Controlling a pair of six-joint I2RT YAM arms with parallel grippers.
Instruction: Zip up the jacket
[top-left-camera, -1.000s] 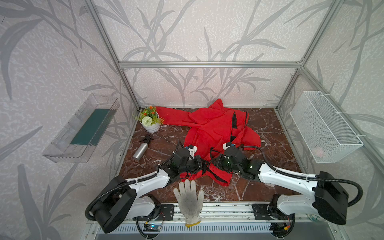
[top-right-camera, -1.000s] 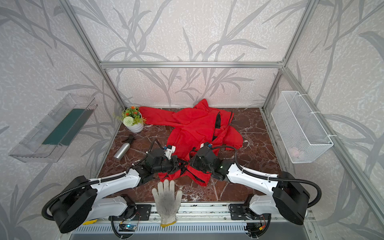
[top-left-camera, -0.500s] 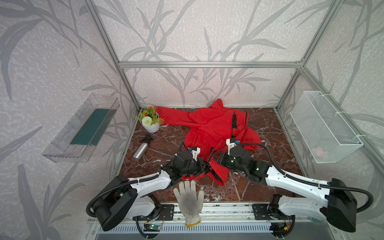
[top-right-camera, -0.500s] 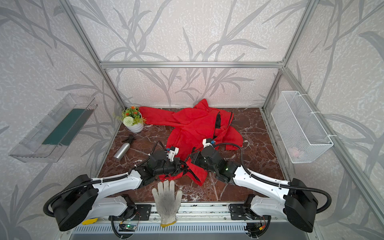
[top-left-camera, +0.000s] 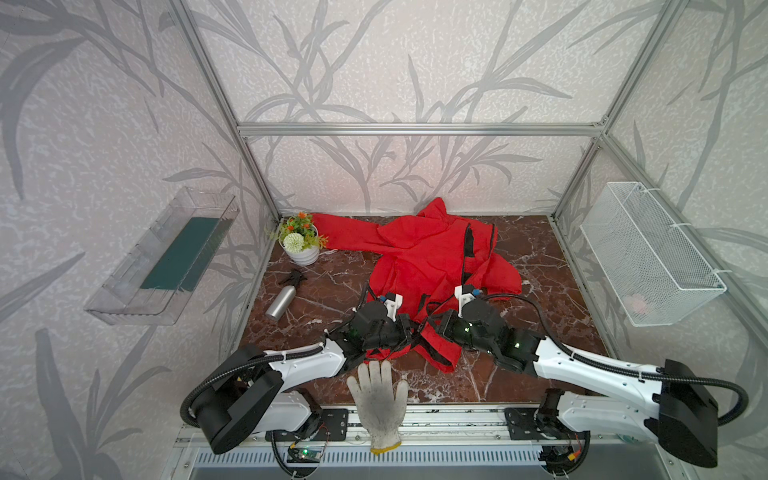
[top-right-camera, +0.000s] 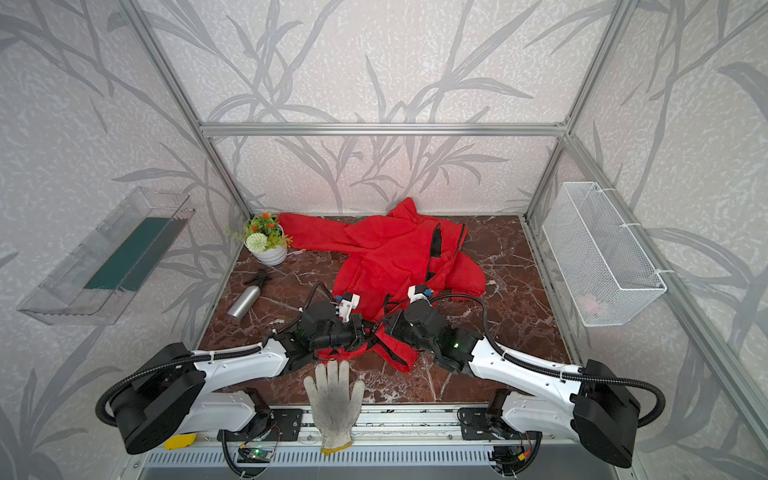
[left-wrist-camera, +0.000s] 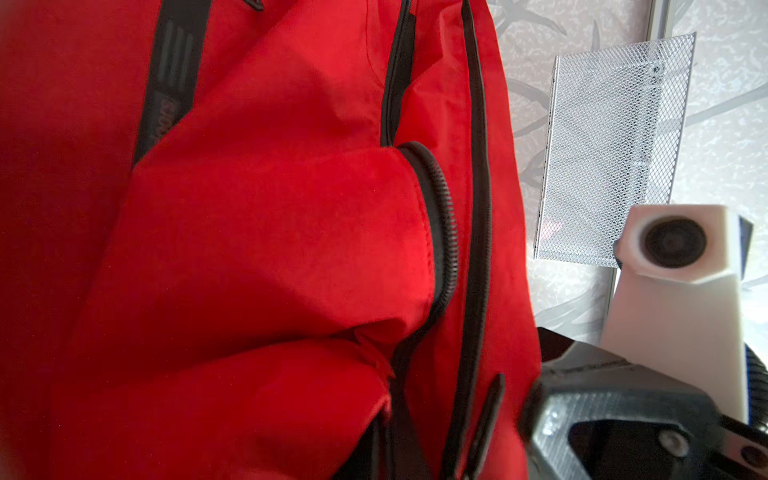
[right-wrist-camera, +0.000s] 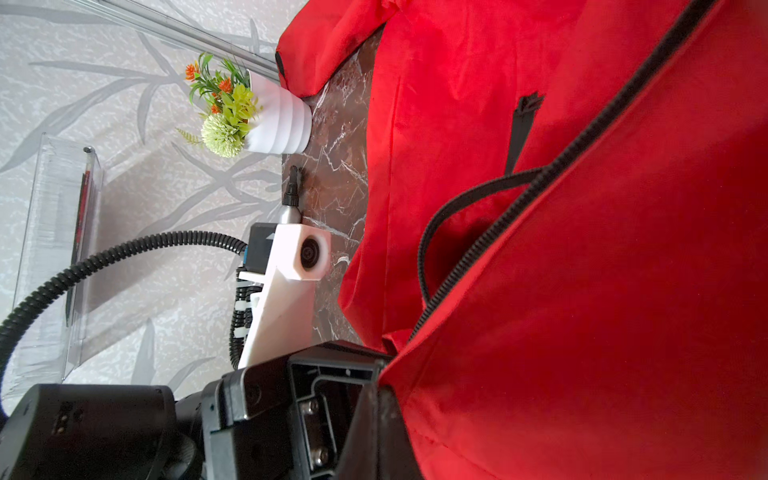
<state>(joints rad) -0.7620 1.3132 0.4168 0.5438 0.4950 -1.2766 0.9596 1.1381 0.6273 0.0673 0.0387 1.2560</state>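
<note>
1. Red jacket (top-left-camera: 419, 257) lying crumpled across the centre of both top views.
2. Clamped shut on its lower hem, just below centre: left gripper (top-left-camera: 409, 332).
3. Just beside, likewise pinching hem fabric: right gripper (top-left-camera: 435, 328).

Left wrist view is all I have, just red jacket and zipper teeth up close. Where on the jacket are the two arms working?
Observer: Both top views show the left gripper and the right gripper close together at the jacket's near hem, which is gathered up between them.
Operator: Anything lying close to that hem?
Observer: A white work glove lies flat at the front edge of the marble tabletop, just in front of the left gripper.
Operator: And the far end of the jacket?
Observer: One sleeve stretches out to a white flower pot in the far left corner.
</note>
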